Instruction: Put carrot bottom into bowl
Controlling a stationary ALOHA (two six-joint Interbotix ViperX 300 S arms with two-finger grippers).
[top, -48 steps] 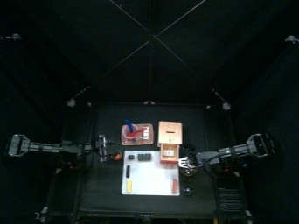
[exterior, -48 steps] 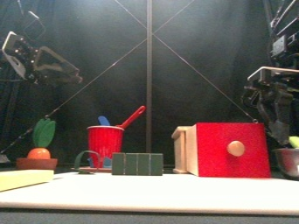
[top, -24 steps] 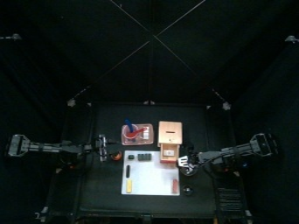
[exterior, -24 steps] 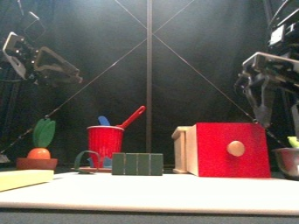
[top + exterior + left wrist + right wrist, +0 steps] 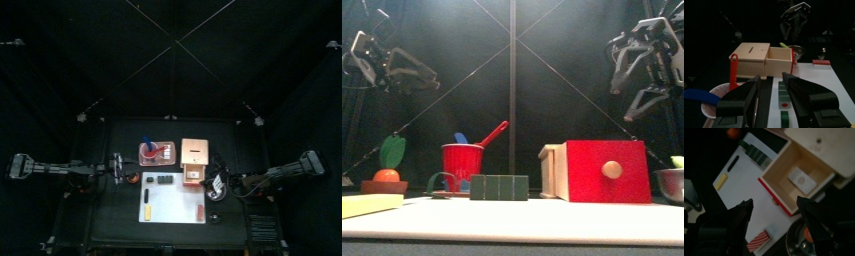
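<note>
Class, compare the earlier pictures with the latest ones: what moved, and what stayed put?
The right hand rose in the front view, ending high above the red-fronted wooden box, jaws wide open and empty. Nothing was grasped or released. The left hand, the red plastic cup and the box kept their places.

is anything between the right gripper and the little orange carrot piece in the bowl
Nothing visible is. The right gripper hangs open, high above the red box. The small orange piece lies uncovered in the steel bowl beside the box.
</note>
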